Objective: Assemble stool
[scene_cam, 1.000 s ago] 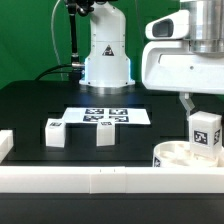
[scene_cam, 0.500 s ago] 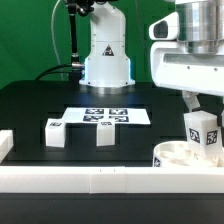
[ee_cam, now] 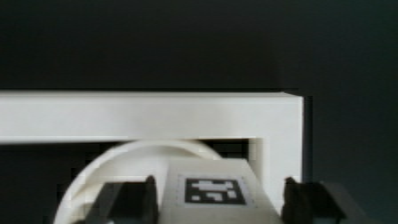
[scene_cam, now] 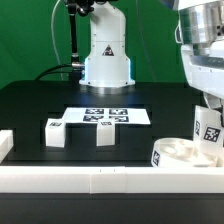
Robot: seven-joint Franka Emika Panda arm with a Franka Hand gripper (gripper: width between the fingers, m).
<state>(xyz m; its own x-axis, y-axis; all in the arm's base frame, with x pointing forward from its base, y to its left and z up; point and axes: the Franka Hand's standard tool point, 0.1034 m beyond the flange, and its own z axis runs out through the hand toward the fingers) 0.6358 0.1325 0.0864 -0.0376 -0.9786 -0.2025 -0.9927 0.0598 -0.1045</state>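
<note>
- Stool parts lie spread over the dark surface (scene_cam: 30, 105). The seat disc (scene_cam: 182, 155) sits low at the exterior view's right, and the held leg hides its right part.
- One leg (scene_cam: 210, 125) stands upright over the seat disc's right side with its tag facing us. Its right part is cropped in the exterior view. We cannot tell whether its foot touches the disc or sits in a socket.
- The jaws are closed on that leg. In the wrist view a dark finger (ee_cam: 125, 202) stands on either side of the tagged block, though the picture is blurred and cuts off the fingertips.
- In the wrist view the held leg hides most of the seat disc, so we see only a curved stretch of its rim.
- Two more legs (scene_cam: 54, 133) (scene_cam: 105, 133) stand separately on the surface, well apart from the seat disc, toward the exterior view's left.
- The marker board (scene_cam: 105, 116) lies flat farther back than the seat disc and to the exterior view's left of it.
- The rail wall (scene_cam: 90, 180) runs just in front of the seat disc and hides its lower edge.
- The arm's white housing (scene_cam: 205, 60) hangs above the seat disc, cut off at the top and right. The jaws show partly below it in the exterior view.
</note>
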